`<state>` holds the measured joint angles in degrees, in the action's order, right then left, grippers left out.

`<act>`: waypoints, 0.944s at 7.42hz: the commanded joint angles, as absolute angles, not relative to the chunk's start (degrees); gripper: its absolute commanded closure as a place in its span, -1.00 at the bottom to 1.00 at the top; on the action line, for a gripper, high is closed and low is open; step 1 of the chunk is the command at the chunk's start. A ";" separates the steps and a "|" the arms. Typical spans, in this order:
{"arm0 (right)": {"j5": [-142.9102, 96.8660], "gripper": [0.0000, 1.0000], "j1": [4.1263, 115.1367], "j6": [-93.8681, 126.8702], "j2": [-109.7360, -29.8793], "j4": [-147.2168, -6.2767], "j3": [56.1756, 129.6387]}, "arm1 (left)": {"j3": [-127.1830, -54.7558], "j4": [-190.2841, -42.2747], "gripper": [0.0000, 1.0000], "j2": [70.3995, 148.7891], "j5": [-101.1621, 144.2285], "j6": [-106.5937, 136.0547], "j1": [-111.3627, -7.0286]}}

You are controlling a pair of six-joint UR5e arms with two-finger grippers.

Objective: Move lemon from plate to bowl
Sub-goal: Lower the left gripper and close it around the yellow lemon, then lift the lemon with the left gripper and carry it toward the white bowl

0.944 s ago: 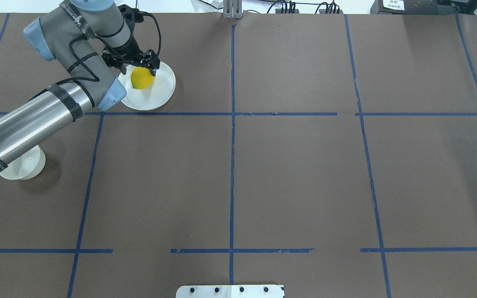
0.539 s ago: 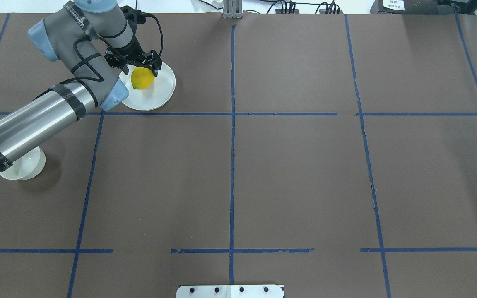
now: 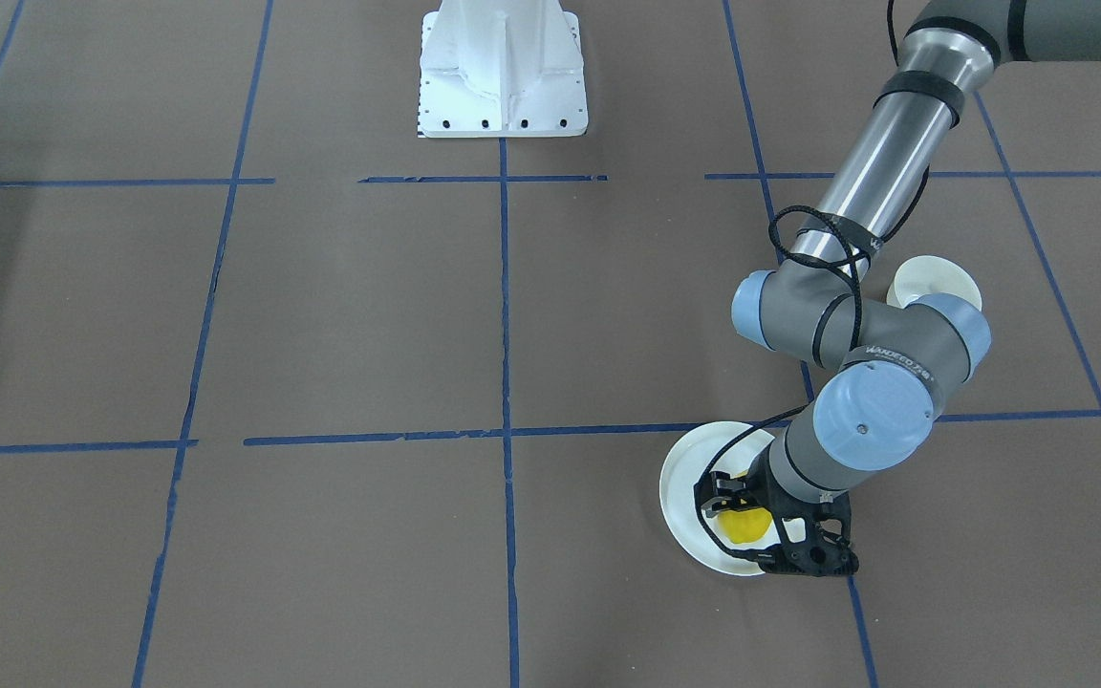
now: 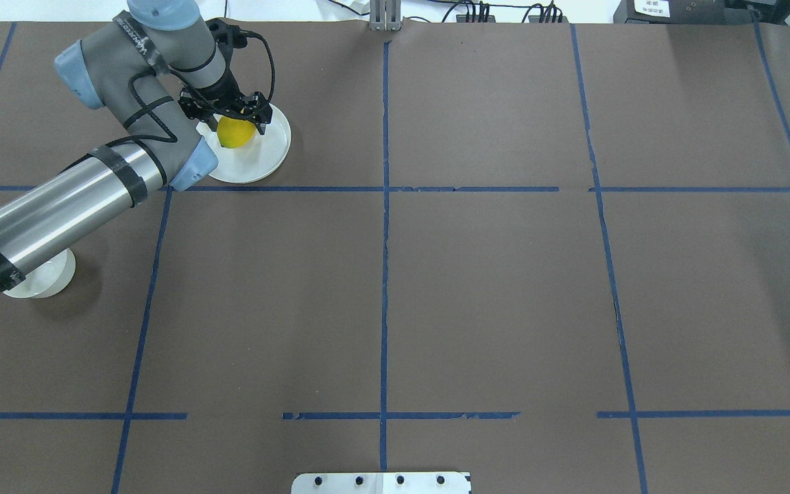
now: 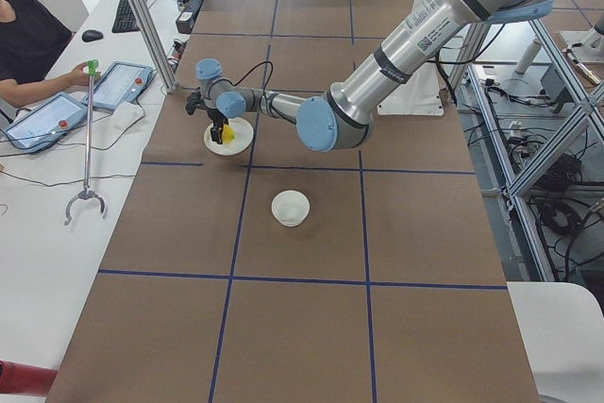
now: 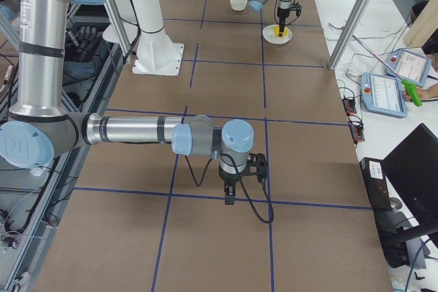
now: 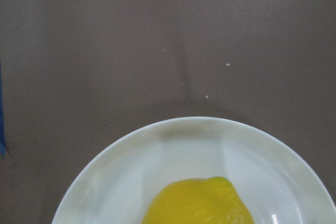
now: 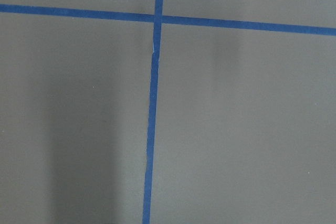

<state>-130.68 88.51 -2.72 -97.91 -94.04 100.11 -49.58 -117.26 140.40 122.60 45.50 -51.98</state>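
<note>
"Two grippers, what states?"

"Right gripper [image 6: 229,196] hung over the tape lines [image 6: 226,196]; open or closed, couldn't tell. Nearest the base sat the bowl [image 4: 45,281], empty. Farther out, I had the left gripper [image 4: 238,122] spread astride the lemon [image 4: 236,134], which lay on the plate [image 4: 268,154]."

"Handling?"

"Light, firm, slick, probably rolls. I'd pinch its fat middle."

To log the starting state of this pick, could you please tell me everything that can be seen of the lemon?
The lemon is a small, bright yellow oval with smooth, faintly dimpled skin and a blunt tip; it looks whole. It lies on the white plate, off-centre toward the arm's side. The left gripper is low over it with a finger on either side; whether they touch it cannot be told.
</note>
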 commanded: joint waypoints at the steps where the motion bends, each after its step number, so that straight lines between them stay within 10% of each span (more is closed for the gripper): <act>1: -130.69 -1.00 88.51 -2.72 -97.91 -94.04 100.11 | -49.57 -117.25 -0.70 140.27 122.61 45.70 -51.59; 3: -130.69 -1.00 88.51 -2.72 -97.91 -94.04 100.11 | -49.75 -117.33 0.99 140.27 122.61 45.79 -52.11; 7: -130.61 -1.00 88.51 -2.72 -97.91 -94.04 100.11 | -70.82 -108.16 1.00 129.88 126.20 45.26 -57.82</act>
